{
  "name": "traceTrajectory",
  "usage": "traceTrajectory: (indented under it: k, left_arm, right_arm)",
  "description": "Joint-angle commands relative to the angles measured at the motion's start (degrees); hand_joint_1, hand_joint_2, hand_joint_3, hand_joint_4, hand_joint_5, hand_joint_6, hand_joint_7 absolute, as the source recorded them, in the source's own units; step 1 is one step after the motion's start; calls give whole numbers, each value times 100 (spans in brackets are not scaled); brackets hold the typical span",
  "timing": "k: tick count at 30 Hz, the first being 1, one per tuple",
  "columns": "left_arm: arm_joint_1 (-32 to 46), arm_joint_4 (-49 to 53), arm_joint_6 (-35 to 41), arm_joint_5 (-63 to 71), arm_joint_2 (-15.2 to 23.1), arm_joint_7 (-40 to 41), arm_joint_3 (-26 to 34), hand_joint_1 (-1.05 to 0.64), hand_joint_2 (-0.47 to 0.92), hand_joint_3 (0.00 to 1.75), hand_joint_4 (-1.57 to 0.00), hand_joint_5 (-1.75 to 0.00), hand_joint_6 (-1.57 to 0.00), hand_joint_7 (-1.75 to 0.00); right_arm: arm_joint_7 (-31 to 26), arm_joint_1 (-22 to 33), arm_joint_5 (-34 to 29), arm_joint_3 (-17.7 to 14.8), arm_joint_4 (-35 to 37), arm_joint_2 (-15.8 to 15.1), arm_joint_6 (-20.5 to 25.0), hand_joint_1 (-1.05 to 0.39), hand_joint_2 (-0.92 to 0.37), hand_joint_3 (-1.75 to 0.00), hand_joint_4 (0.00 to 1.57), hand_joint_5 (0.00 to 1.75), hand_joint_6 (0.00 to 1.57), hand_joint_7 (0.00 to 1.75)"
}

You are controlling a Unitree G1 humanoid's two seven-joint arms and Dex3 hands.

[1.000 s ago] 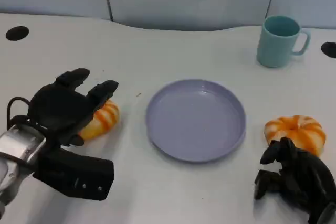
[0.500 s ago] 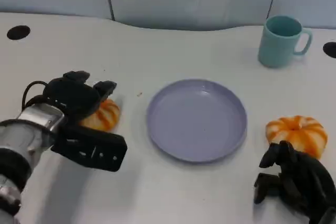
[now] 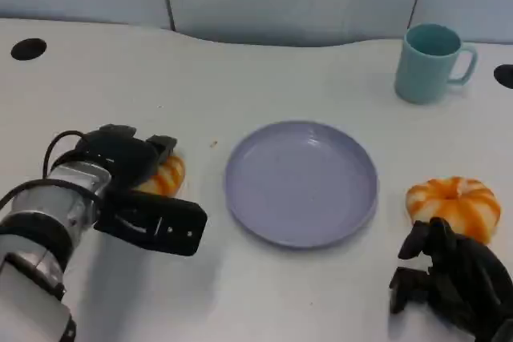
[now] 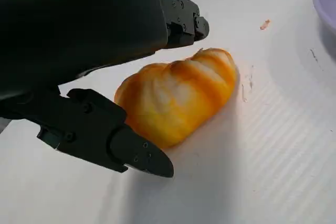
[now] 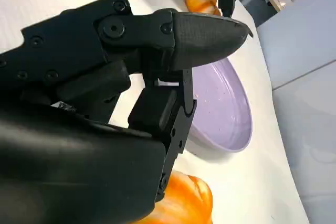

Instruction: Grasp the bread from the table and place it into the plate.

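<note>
The surface (image 3: pixel 264 62) before me is white, matte and smooth, finely ribbed up close in my left wrist view, with a dark round hole near each far corner; I can read no writing or brand on anything. At its middle lies the plate (image 3: pixel 300 183), a round, shallow, lavender dish with a low raised rim and a faintly speckled face, nothing in it. Far right stands a teal mug (image 3: pixel 431 62), plain, smooth and cylindrical with a loop handle. My left hand (image 3: pixel 122 158), black and hard-shelled, is cupped over the bread (image 3: pixel 163 176), which sits on the surface just left of the plate: a plump, glossy, golden-orange loaf with pale ridged lobes. My fingers (image 4: pixel 136 153) flank it, spread apart, not visibly clamped. My right hand (image 3: pixel 453 278) rests with fingers curled in on nothing, just before a second, pumpkin-shaped orange roll (image 3: pixel 454 204).
</note>
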Motion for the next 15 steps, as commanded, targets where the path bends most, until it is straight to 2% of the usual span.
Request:
traceTrajectory:
  k: [1, 3, 9, 13, 15]
  left_arm:
    - [-179, 251, 253, -184, -127, -211, 1, -35, 72, 0, 0, 0, -1, 0]
    - [-131, 425, 532, -334, -303, -485, 73, -30, 70, 0, 0, 0, -3, -1]
    - [-37, 484, 758, -464, -424, -503, 27, -34, 69, 1, -6, -3, -6, -2]
    - [131, 466, 709, -566, -470, -84, 28, -20, 78, 4, -24, -10, -13, -3]
    - [156, 474, 690, -587, -476, 2, 13, -17, 80, 3, -29, -11, -14, -3]
  right_arm:
    - [-64, 260, -15, -38, -9, -55, 166, -44, -92, -49, 129, 117, 117, 111]
    - [-136, 400, -32, -17, -223, -51, 248, -44, -92, -48, 128, 118, 116, 113]
    - [-113, 523, -44, 0, -378, -77, 226, -44, -92, -49, 128, 119, 115, 114]
    - [-186, 595, -10, -28, -497, -49, 278, -43, -92, -49, 127, 121, 114, 115]
    - [-202, 609, -4, -27, -529, -49, 300, -43, -92, -49, 126, 122, 113, 116]
